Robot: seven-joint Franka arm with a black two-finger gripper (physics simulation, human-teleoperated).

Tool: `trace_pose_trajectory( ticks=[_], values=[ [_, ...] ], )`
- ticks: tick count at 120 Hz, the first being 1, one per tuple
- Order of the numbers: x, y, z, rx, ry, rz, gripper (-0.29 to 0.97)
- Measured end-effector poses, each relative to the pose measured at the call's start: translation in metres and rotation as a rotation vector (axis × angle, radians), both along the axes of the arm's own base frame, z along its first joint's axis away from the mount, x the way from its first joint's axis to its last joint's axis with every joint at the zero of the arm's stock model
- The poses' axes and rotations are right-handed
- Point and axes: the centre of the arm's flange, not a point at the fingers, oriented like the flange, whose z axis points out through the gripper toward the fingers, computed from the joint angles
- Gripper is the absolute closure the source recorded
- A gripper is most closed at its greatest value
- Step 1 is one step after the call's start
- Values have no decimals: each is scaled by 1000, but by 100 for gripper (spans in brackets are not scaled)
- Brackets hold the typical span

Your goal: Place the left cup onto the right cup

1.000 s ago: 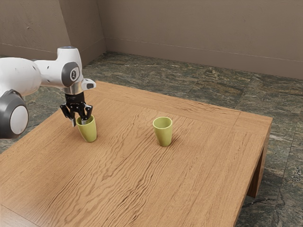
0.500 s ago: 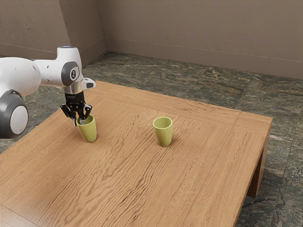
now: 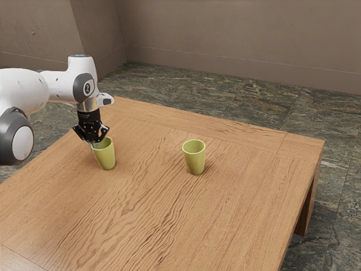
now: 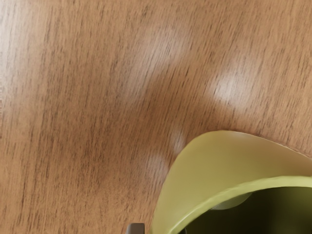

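The left cup, olive green, stands a little tilted on the wooden table toward the exterior view's left. My gripper comes down on the rim's near-left side, its fingers pinched on the wall, one inside and one outside. The right cup, the same green, stands upright and alone near the table's middle, well to the right of my hand. In the wrist view the left cup curves large just under the hand, its dark inside showing, with a grey fingertip beside its outer wall.
The table's right edge drops to a dark stone floor. Bare wood lies between the two cups and across the front of the table. A brown wall runs along the back.
The fingers have drawn together on the left cup's rim, from a wider stance a second ago. The hand has stayed at the same height. Both cups stay where they were.
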Motion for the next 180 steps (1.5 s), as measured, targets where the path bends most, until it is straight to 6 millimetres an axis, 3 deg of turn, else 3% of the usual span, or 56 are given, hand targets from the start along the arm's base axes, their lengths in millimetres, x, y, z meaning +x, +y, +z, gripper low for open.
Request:
trace_pose_trajectory(
  ticks=[40,80,108,180],
  values=[
    [0,-2,1,1,1,-4,77],
    [0,-6,19,5,-13,-12,79],
    [0,-12,48,12,-47,-20,79],
    [-4,-56,121,17,-103,-85,79]
  ],
)
